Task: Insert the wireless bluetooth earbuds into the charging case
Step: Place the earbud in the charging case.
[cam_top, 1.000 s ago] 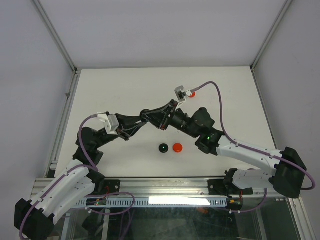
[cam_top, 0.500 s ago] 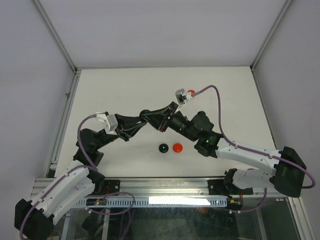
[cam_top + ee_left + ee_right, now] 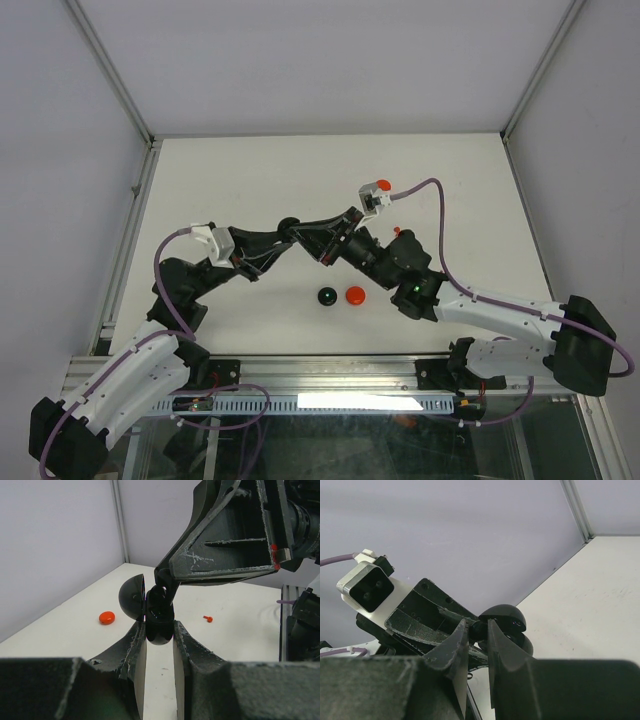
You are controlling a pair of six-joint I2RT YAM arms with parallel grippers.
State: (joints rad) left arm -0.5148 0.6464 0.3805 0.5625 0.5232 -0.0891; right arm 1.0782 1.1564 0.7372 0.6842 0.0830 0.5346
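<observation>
Nearest the arm bases, a round black button-like disc (image 3: 326, 296) and a round red disc (image 3: 355, 295) lie side by side, just apart, on the white table (image 3: 250, 180). Past them, the left gripper (image 3: 159, 636) has its jaws grasping a glossy black round charging case (image 3: 158, 622), its domed lid (image 3: 131, 599) tipped open. The right gripper (image 3: 477, 625) has its jaws clenched on a tiny black earbud (image 3: 159, 599) at the case's mouth. Beyond lies a tiny red earbud (image 3: 396, 231) with a short stem, and farther back a second red disc (image 3: 382, 186).
</observation>
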